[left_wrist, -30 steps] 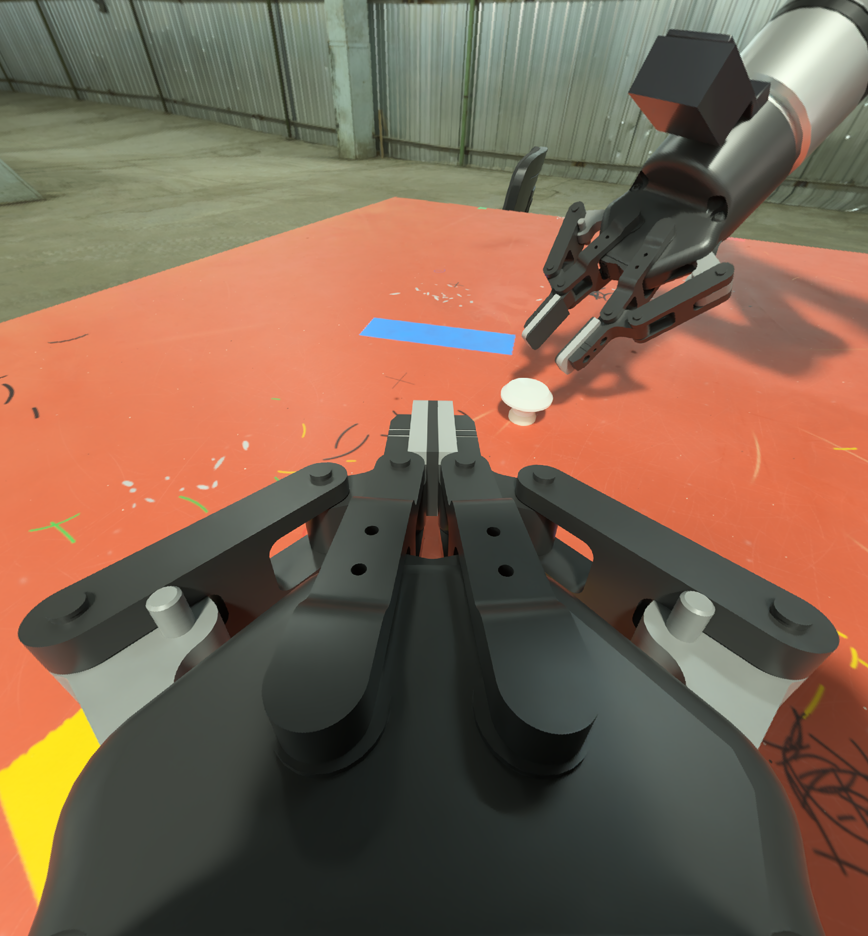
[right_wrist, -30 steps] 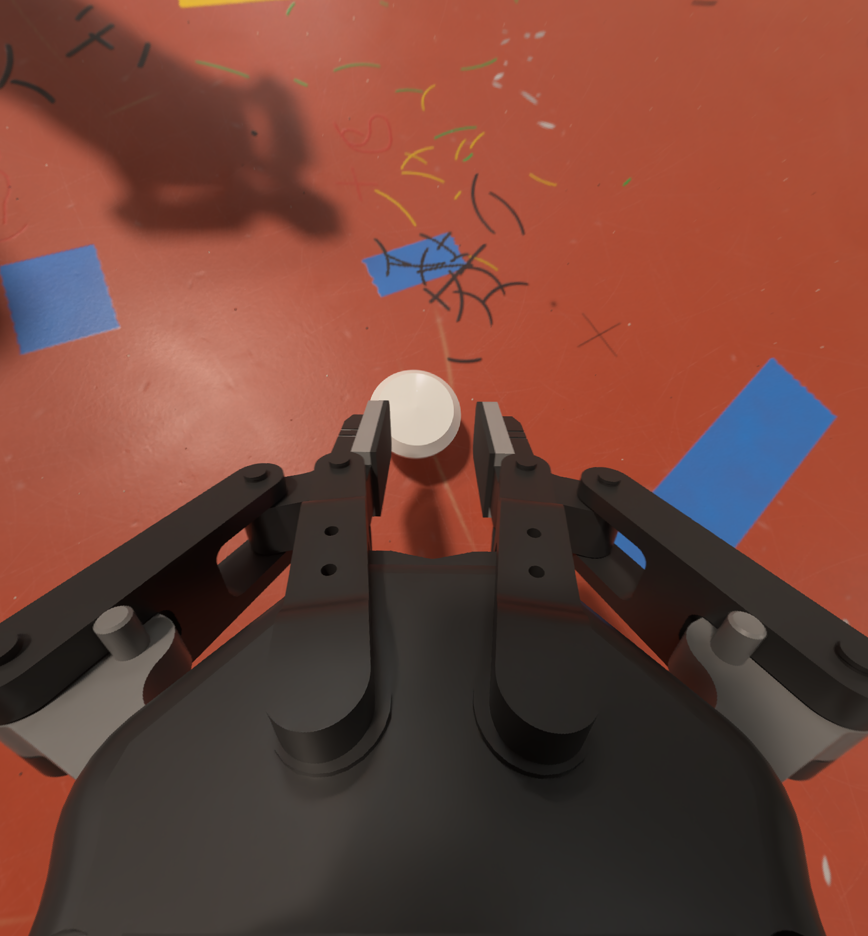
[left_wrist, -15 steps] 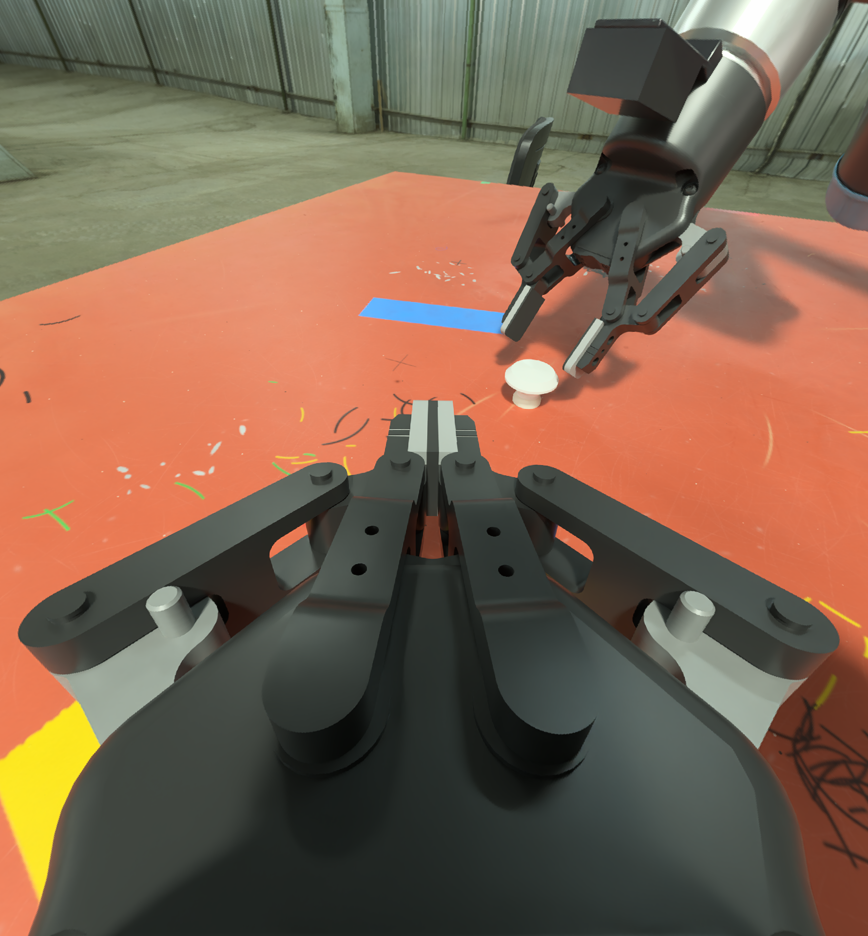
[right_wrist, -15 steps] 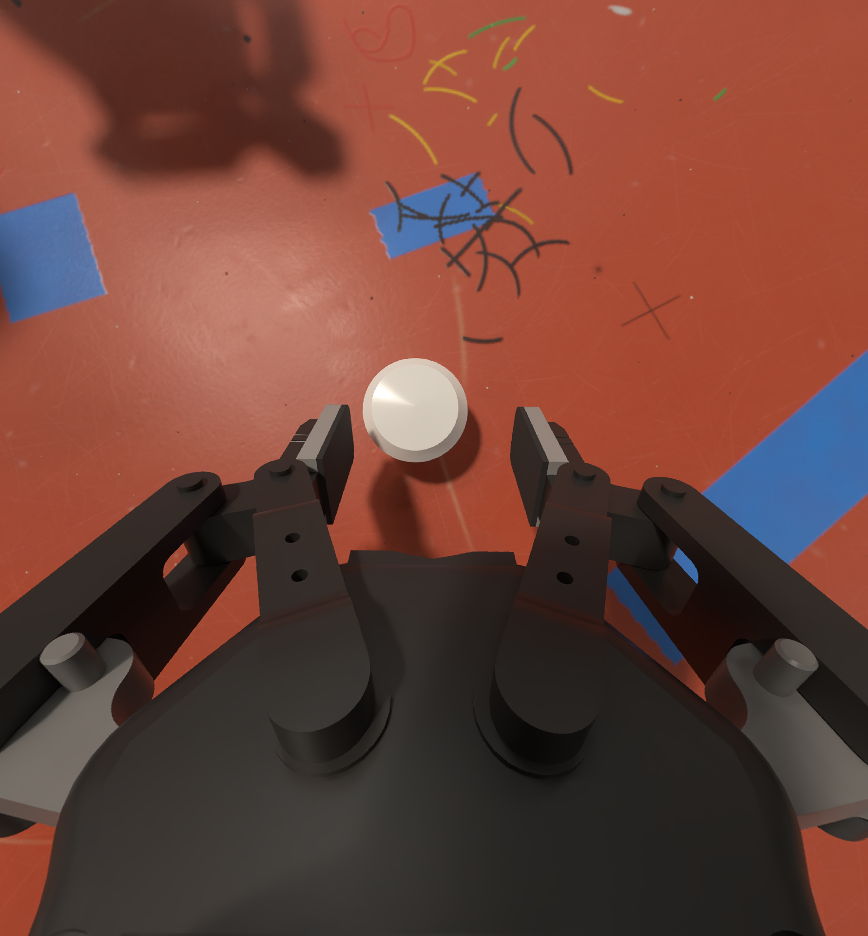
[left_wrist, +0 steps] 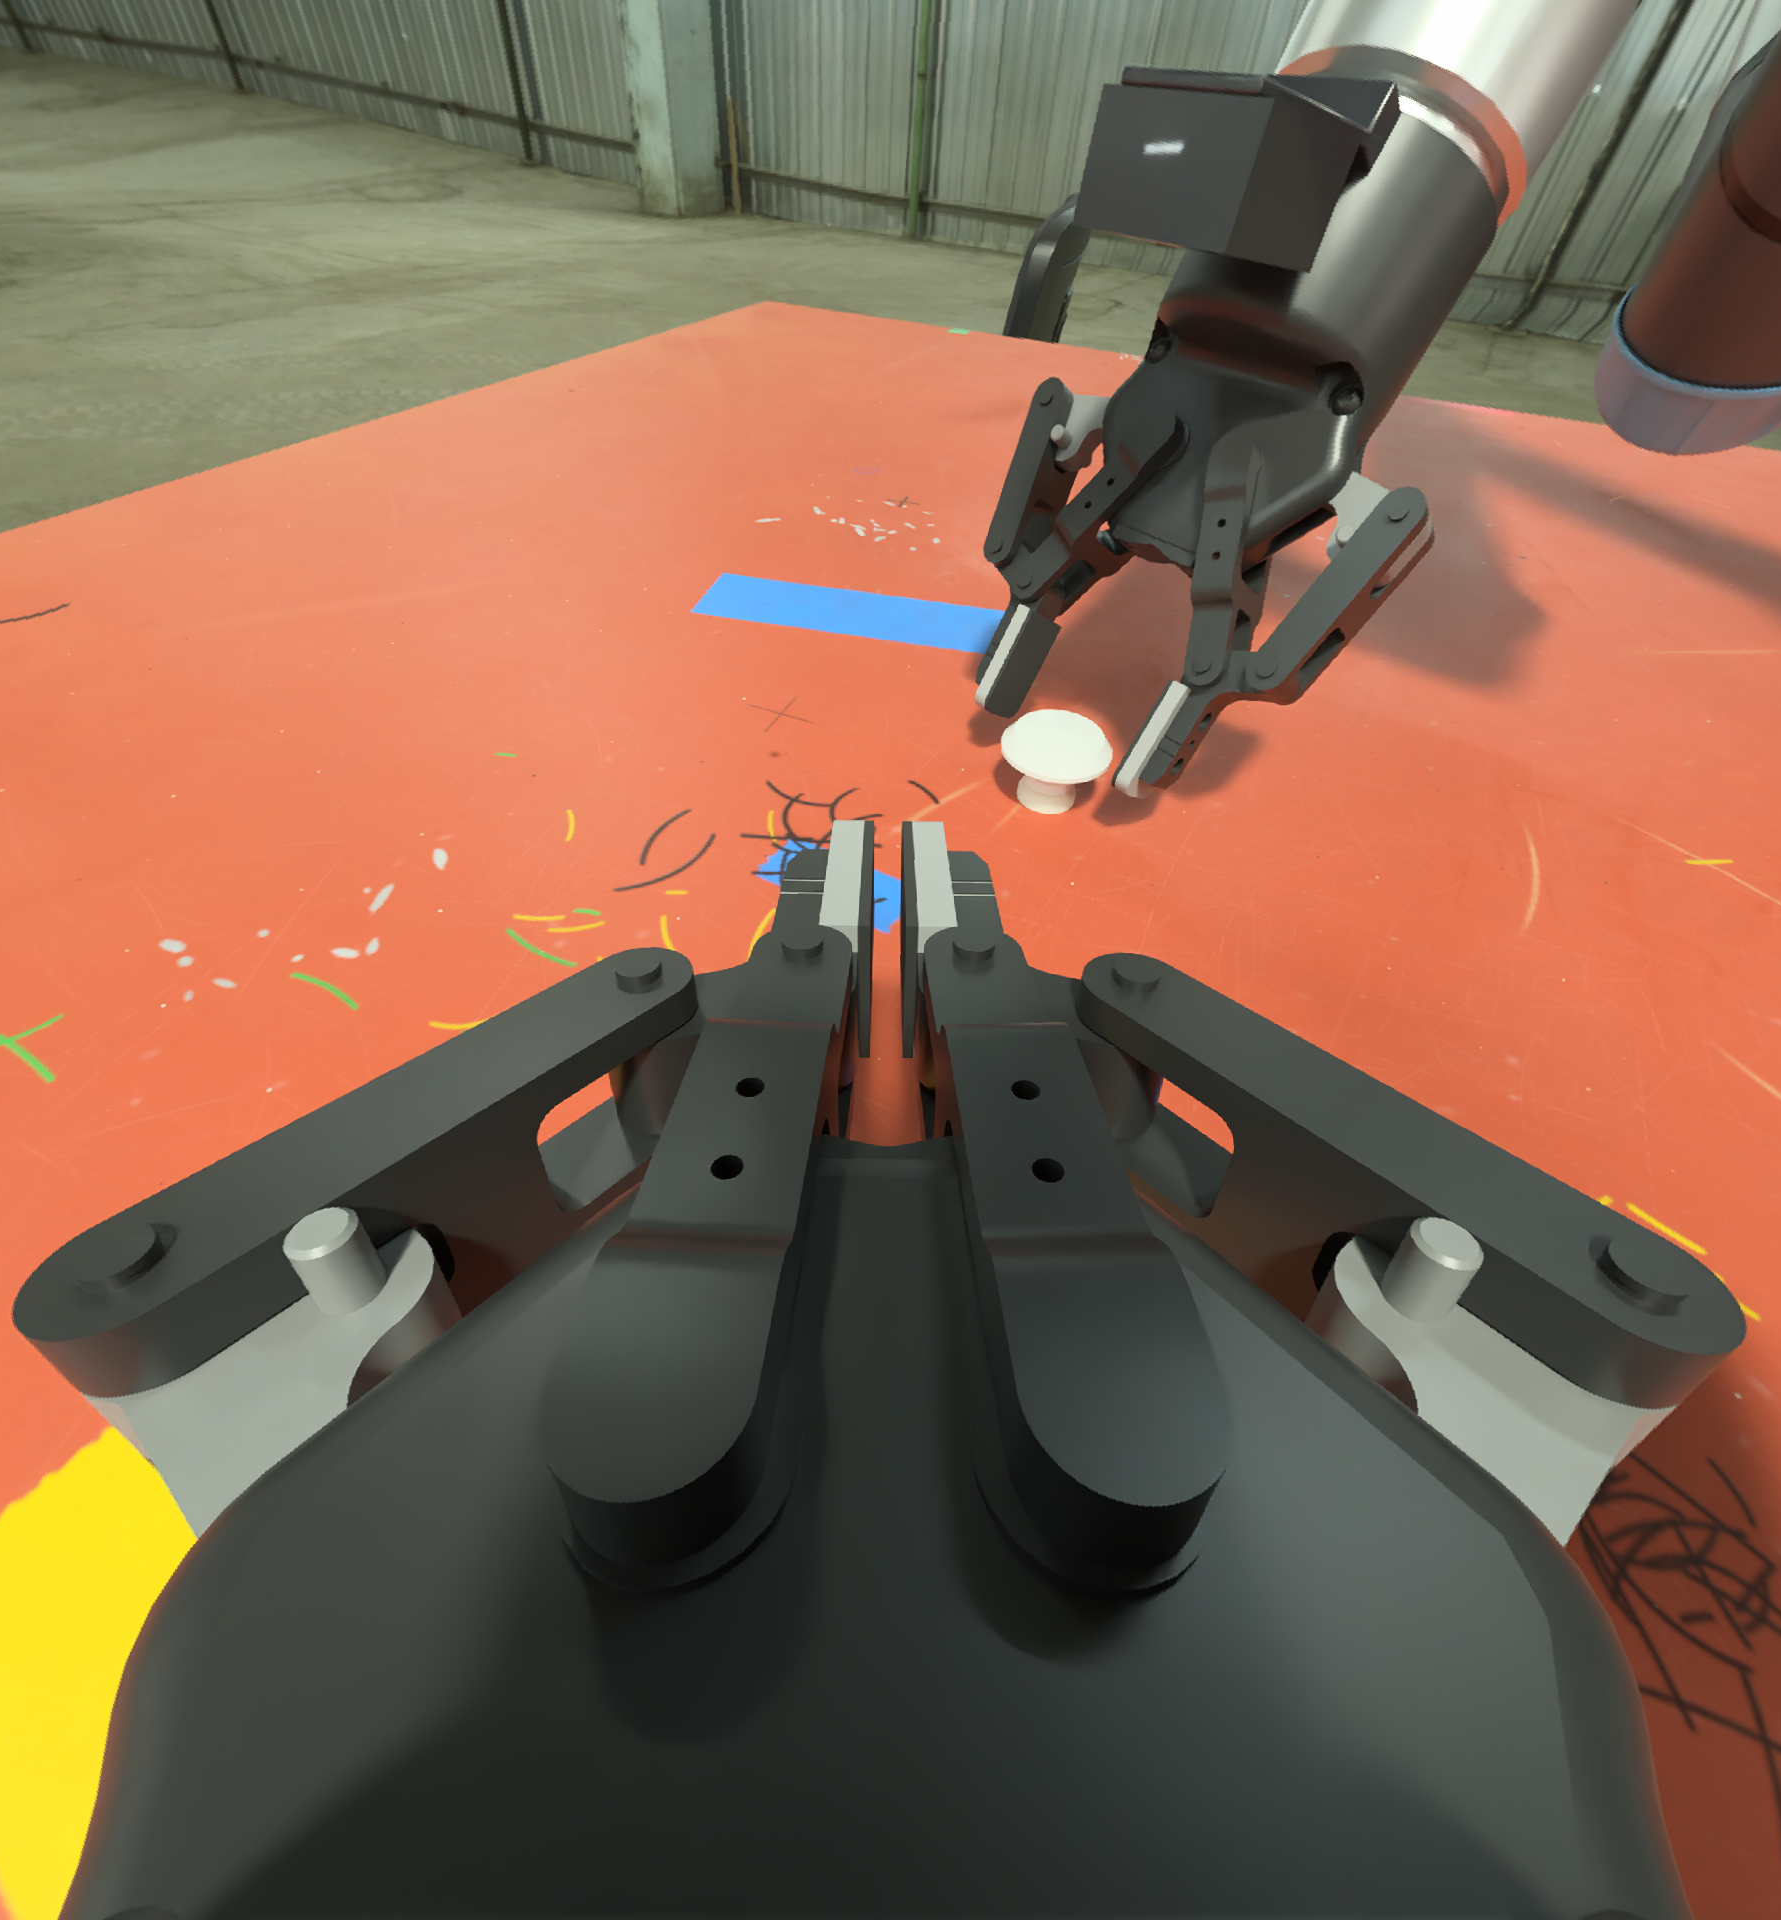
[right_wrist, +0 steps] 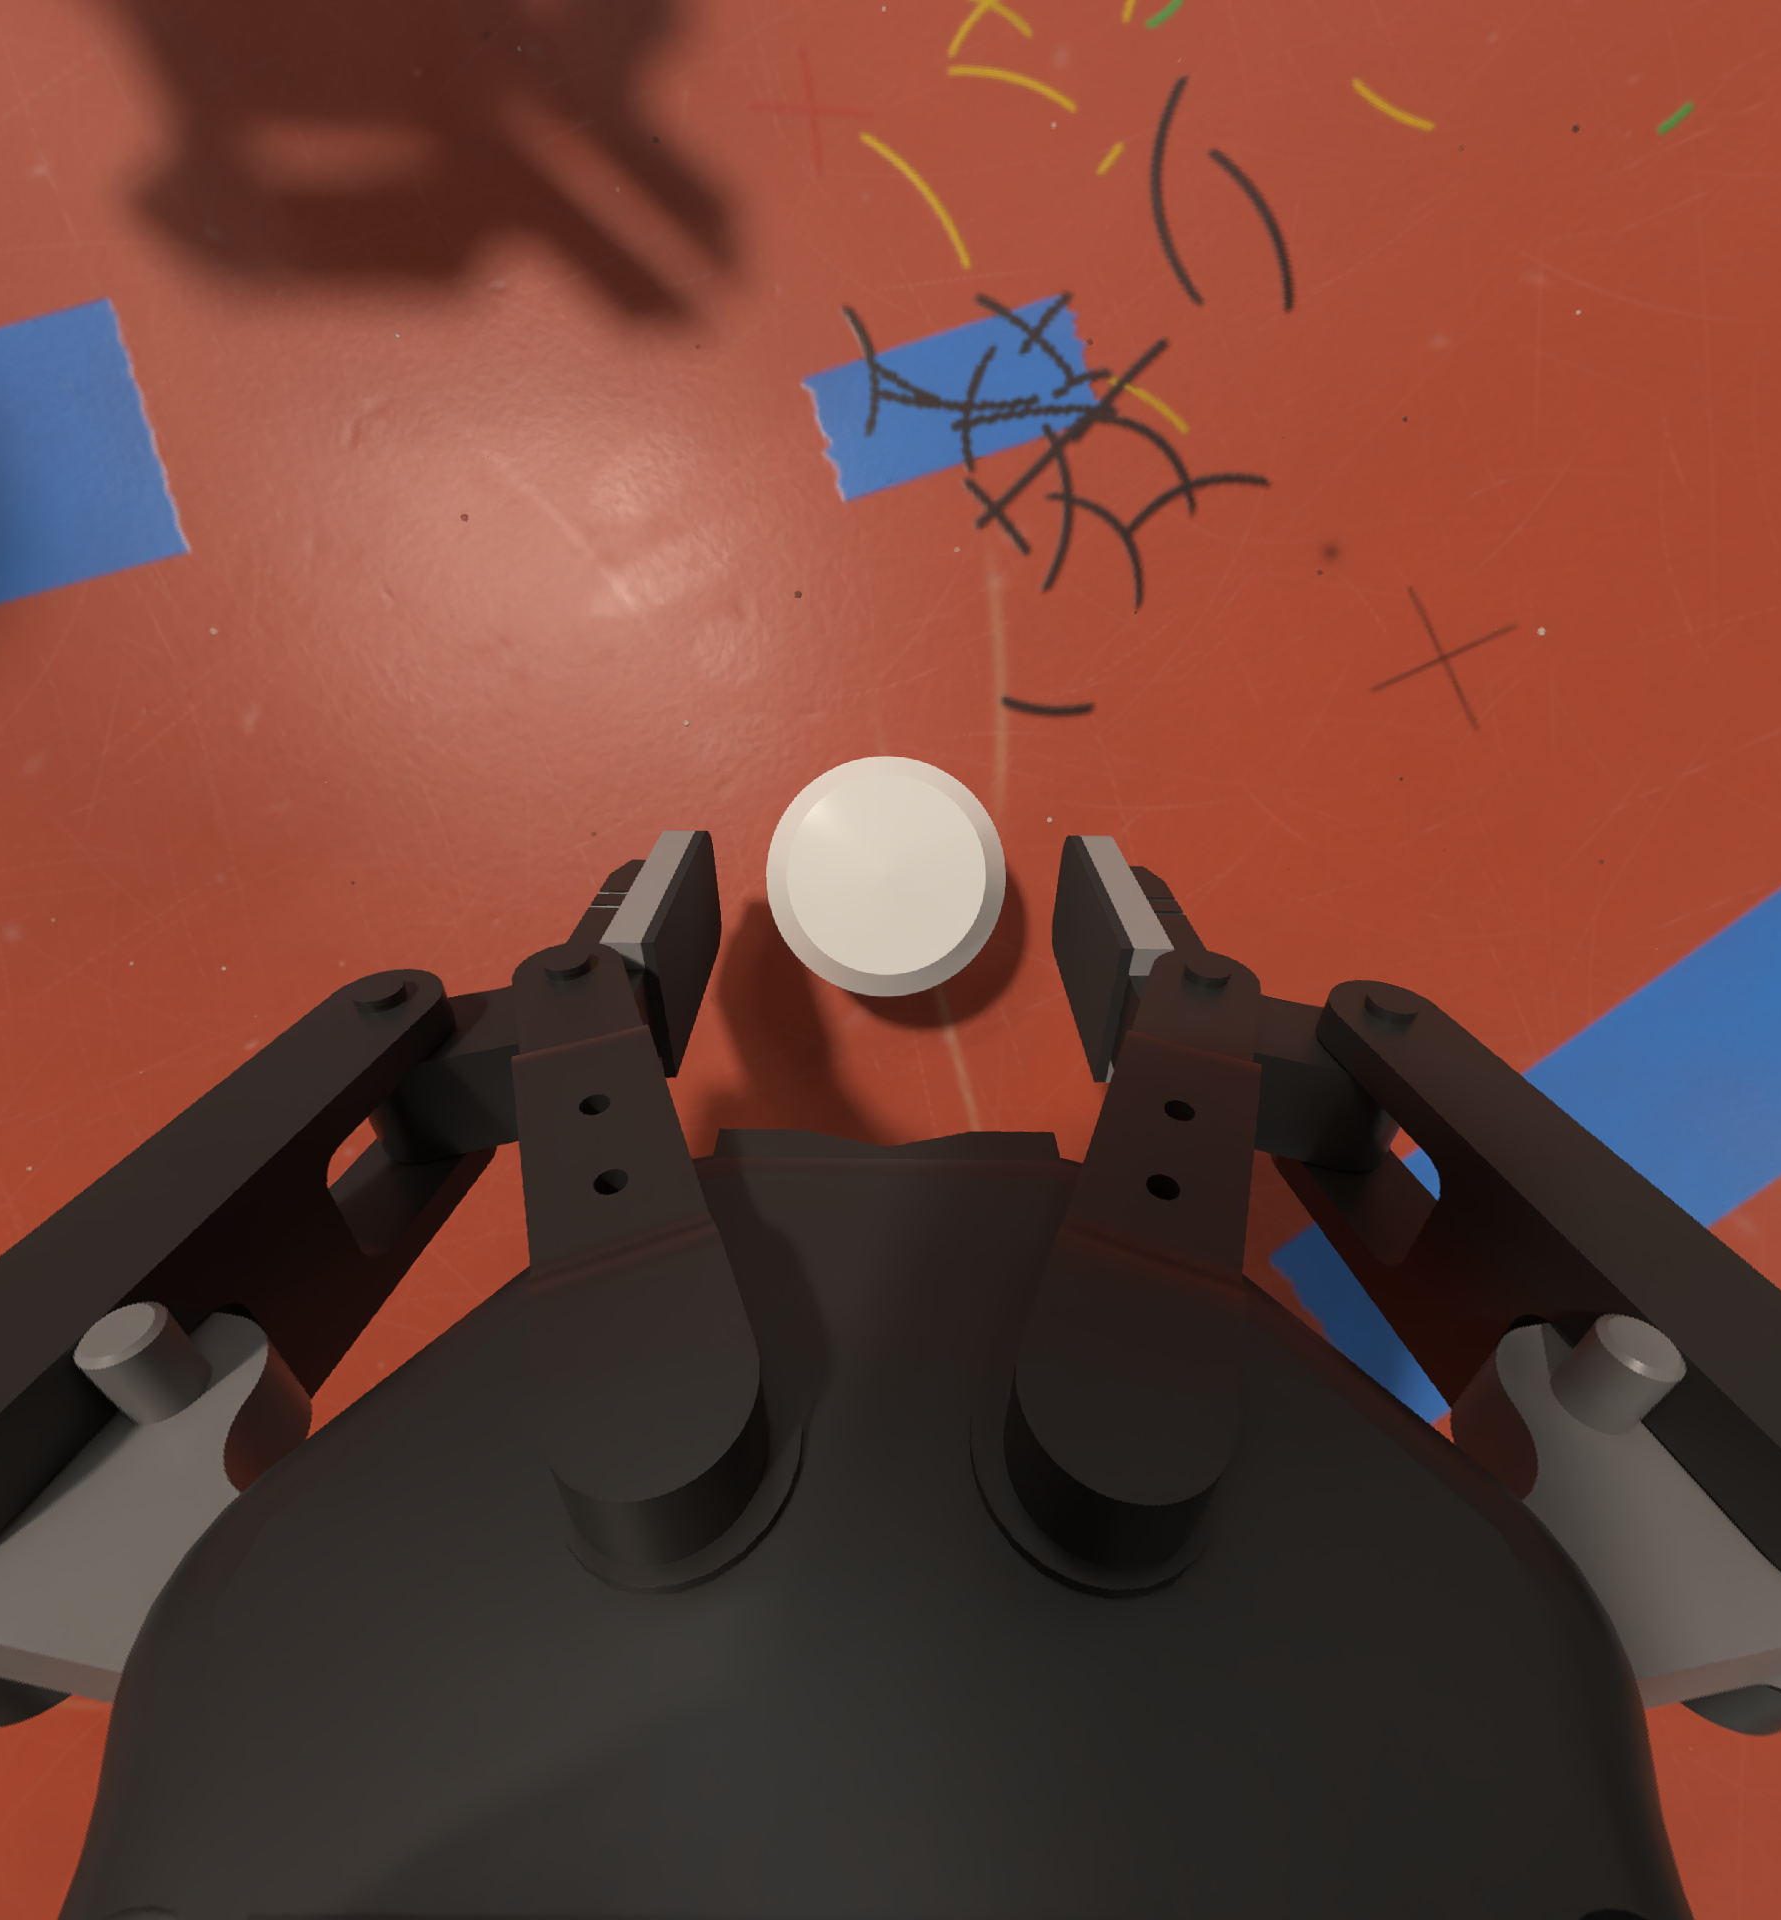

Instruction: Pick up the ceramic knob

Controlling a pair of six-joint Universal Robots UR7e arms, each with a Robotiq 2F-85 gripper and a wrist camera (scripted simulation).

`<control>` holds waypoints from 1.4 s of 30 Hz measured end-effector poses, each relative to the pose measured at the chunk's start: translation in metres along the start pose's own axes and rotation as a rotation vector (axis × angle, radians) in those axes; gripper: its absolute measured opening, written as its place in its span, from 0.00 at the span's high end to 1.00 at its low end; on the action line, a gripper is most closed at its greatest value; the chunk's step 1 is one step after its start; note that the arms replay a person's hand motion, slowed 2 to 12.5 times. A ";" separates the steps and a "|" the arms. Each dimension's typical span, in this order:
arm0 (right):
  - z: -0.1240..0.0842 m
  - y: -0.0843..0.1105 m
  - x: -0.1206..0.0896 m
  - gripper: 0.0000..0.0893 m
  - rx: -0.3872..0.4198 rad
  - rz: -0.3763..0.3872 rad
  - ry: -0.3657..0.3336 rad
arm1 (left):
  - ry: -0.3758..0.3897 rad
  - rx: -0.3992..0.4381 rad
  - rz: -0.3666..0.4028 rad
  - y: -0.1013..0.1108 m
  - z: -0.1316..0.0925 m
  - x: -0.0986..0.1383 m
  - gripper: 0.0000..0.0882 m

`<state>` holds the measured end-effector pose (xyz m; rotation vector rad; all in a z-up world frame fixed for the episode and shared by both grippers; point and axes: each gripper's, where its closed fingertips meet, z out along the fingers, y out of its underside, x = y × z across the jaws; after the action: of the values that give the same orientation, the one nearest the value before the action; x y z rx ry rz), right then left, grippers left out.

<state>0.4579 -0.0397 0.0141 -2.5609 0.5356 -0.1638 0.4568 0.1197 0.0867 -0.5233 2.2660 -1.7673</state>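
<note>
The white ceramic knob stands upright on the red table, cap up. My right gripper is open and straddles it from above, one pad on each side with a gap to the cap. In the left wrist view the knob sits between the right gripper's lowered fingertips, which are down at cap height. My left gripper is nearly shut, with only a narrow slit between its pads. It holds nothing and hovers a short way in front of the knob.
Flat blue tape strips, a yellow patch and scribbles mark the table. The table's far edge drops to a concrete floor. A dark chair back stands behind the table.
My right gripper has come down over the knob and opened wider, so its fingers now flank the cap. My left gripper's pads have parted by a narrow slit.
</note>
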 end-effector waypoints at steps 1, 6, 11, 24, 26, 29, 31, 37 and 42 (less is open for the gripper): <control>0.001 0.000 0.000 0.36 -0.003 0.000 -0.001 | 0.001 -0.003 0.001 0.000 0.000 0.000 0.94; 0.006 0.001 0.000 0.41 -0.012 0.002 -0.003 | 0.004 -0.015 0.019 0.002 0.001 0.002 0.91; 0.007 -0.002 -0.001 0.53 0.002 0.003 -0.009 | 0.013 -0.021 0.025 0.002 0.002 0.005 0.90; 0.009 -0.012 -0.008 0.55 0.029 -0.064 0.016 | 0.047 -0.056 0.029 0.009 0.007 0.012 0.87; 0.008 -0.015 -0.009 0.55 0.040 -0.080 0.027 | 0.053 -0.062 0.030 0.010 0.008 0.013 0.87; 0.007 -0.020 -0.009 0.55 0.059 -0.100 0.046 | 0.062 -0.072 0.035 0.012 0.009 0.016 0.86; 0.006 -0.024 -0.011 0.55 0.075 -0.110 0.049 | 0.067 -0.079 0.040 0.013 0.010 0.018 0.86; 0.004 -0.035 -0.020 0.55 0.125 -0.123 0.033 | 0.083 -0.099 0.060 0.016 0.012 0.022 0.85; 0.008 -0.039 -0.029 0.55 0.139 -0.124 -0.005 | 0.094 -0.112 0.073 0.019 0.014 0.025 0.83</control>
<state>0.4464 0.0065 0.0271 -2.4583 0.3503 -0.2298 0.4365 0.1013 0.0662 -0.3797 2.4263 -1.6705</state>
